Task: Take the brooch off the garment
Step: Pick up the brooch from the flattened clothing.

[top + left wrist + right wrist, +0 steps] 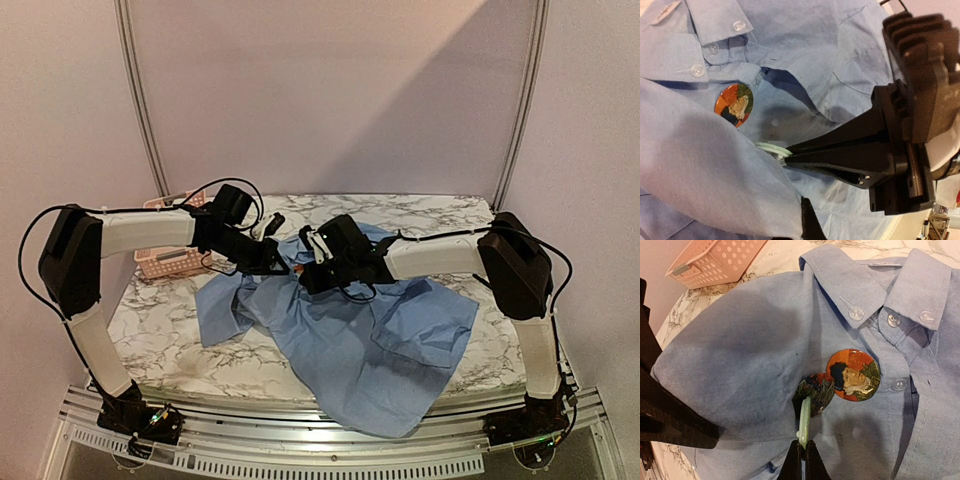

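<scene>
Two glossy round brooches [852, 375] on thin shirt [740, 340]; right hand [803, 446] pinches pale-green disc [804, 420].

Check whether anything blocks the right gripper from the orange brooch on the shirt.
No cloth covers the orange brooch on the shirt. But the right gripper has its jaws shut on a pale green piece, and a darker round badge lies between them, against the brooch's left edge.

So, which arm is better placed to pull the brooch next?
Right. The right pincer is shut on a pale green piece beside the orange portrait brooch; the left pincer sits off to one side.
</scene>
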`<state>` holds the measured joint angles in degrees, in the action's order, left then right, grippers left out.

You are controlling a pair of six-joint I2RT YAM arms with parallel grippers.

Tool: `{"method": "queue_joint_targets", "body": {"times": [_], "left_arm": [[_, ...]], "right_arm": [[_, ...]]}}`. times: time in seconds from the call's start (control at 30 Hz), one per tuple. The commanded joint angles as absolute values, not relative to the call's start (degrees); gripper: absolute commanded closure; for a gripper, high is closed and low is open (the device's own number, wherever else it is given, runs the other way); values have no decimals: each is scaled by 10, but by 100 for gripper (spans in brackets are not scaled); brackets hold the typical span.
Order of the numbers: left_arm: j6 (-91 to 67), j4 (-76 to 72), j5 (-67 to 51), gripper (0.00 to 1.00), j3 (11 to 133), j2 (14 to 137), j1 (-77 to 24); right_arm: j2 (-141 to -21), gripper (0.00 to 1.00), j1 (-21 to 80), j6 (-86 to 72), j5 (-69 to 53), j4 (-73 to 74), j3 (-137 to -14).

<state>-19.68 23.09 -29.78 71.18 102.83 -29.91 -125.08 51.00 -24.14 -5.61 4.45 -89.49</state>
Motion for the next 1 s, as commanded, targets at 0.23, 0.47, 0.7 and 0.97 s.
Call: {"method": "queue_joint_targets", "body": {"times": [0.23,0.47,0.7,0.97], "left_arm": [[-191,225,-304,100,706,1016,-308],[-192,227,-302,100,706,1018,-308],[-192,226,-302,100,706,1017,-308],[-193,225,-305,100,705,1015,-308]], "right_arm": [[-1259,98,512,-235,-78,31,-885],[-1258,89,527,-213,-83,26,-882],[-1260,77,530,-208,-85,23,-883],[-1278,75,530,-217,-66,42,-903]]}}
